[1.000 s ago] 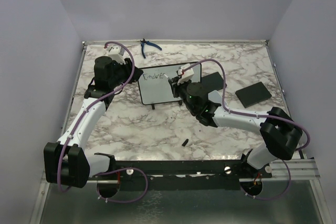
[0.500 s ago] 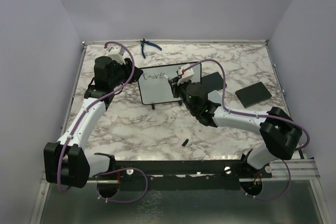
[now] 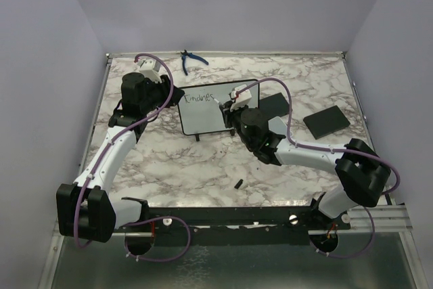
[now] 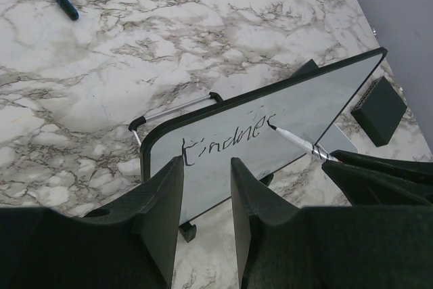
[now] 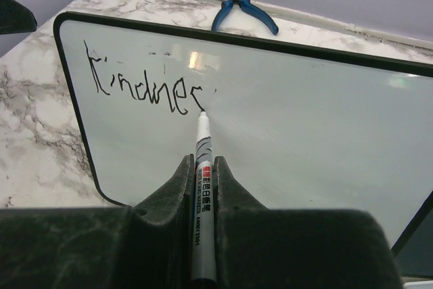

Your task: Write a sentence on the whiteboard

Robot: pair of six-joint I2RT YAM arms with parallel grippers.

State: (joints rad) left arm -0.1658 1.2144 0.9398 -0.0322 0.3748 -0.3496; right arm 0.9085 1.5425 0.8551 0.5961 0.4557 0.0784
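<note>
Gripping a marker [image 5: 203,194], the right hand [image 5: 201,162] is clamped tight on the barrel, nib pointing forward. The nib touches the whiteboard [image 3: 203,118] just right of the last letter. The sentence [image 5: 145,89] reads roughly "Kindnes", one line along the board's top left; the rest of the board is blank.

The board stands tilted on its small feet at the middle of the marbled worktop [image 3: 176,167], towards the back.

Left hand [image 4: 205,170]: fingers part-way apart, hovering near the board's top left corner.

Blue-handled pliers [image 3: 191,61] lie at the back edge behind the board. One black pad [image 3: 327,121] sits well to the right, a second [image 3: 274,105] just behind the board's right end. A small black piece [image 3: 239,183] lies near the front, apart from everything.
</note>
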